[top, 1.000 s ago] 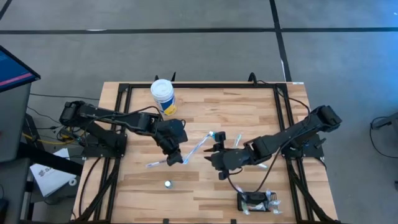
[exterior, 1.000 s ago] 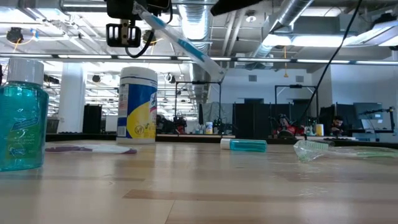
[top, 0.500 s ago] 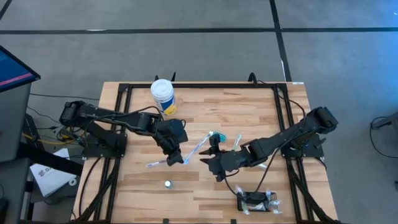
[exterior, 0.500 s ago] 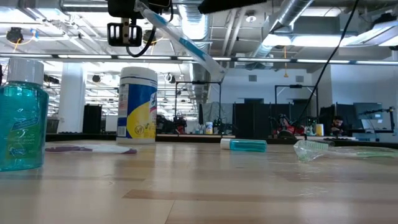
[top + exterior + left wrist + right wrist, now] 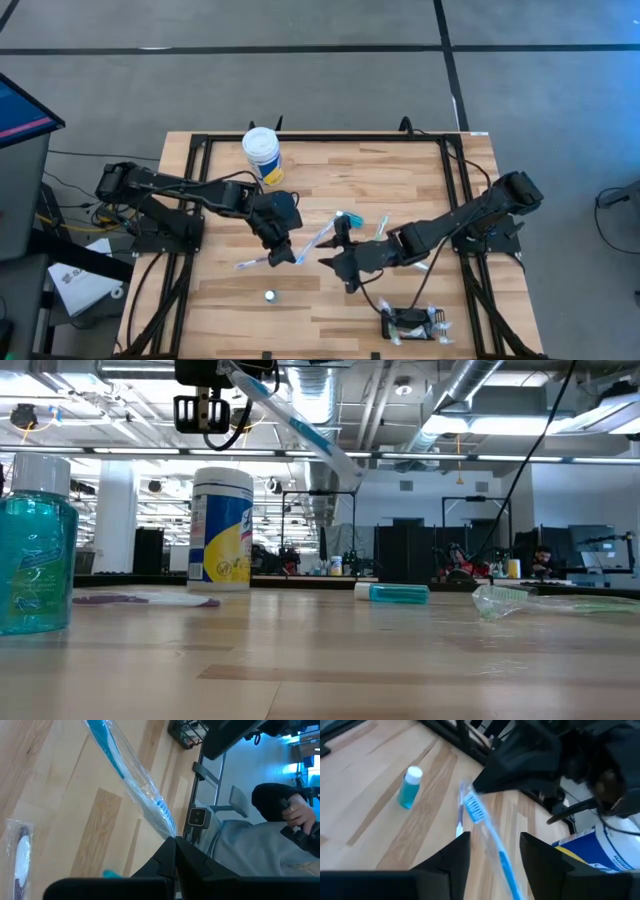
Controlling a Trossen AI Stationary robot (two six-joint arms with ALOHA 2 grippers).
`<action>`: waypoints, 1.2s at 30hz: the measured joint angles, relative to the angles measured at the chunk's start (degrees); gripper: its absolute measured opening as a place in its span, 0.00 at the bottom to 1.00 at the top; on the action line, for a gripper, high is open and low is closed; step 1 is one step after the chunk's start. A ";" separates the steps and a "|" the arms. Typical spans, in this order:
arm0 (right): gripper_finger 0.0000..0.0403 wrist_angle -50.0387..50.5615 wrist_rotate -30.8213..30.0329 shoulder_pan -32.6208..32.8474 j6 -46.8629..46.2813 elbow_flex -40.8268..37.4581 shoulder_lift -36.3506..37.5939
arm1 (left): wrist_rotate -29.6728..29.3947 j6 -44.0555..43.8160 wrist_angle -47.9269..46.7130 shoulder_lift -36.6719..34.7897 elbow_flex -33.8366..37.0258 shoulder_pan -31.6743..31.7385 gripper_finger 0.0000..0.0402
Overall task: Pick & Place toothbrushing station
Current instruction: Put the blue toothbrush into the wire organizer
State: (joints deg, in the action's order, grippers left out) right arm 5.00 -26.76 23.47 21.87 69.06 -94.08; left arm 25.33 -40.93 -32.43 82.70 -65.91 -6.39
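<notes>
My left gripper [image 5: 290, 255] is shut on a clear-wrapped blue toothbrush [image 5: 318, 237], held in the air above the table's middle; it also shows in the low view [image 5: 300, 430]. My right gripper [image 5: 336, 248] is open. In the right wrist view [image 5: 492, 855] its fingers stand on either side of the toothbrush's free end, and I see no touch. The toothbrushing station [image 5: 405, 322], a small black ribbed holder, lies flat near the table's near right edge, apart from both grippers. My left gripper pinches the end of the clear wrapper [image 5: 169, 835] between its two shut fingers, beside the brush's bristle end [image 5: 473, 810]. The toothbrush is lifted clear of the table and slants away from the fingers toward my right gripper, its free end lower [image 5: 345, 463].
A white-lidded yellow-and-blue tub [image 5: 262, 155] stands at the far left. A second wrapped toothbrush [image 5: 250, 264] and a small teal bottle [image 5: 270, 296] are on the table near my left gripper. More wrapped items [image 5: 381, 225] lie behind my right gripper. A person sits beyond the table [image 5: 280, 820].
My right gripper has moved toward the table's left edge, up to the free end of the held toothbrush, staying open. My left gripper and the toothbrush have kept still.
</notes>
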 joint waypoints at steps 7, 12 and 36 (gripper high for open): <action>0.46 -0.94 0.01 -0.58 1.10 -0.18 -1.95 | 0.53 0.14 0.45 0.00 0.01 0.00 0.00; 0.44 -0.34 0.02 -0.77 2.62 2.20 -5.76 | 0.89 0.14 0.54 0.00 0.02 0.00 0.00; 0.23 15.15 -3.15 -1.80 4.69 19.89 -18.36 | 1.74 0.04 1.55 0.02 0.13 0.00 0.00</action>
State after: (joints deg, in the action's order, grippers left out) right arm 20.15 -29.91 21.67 26.56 88.95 -112.44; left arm 27.07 -40.88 -30.88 82.72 -65.78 -6.39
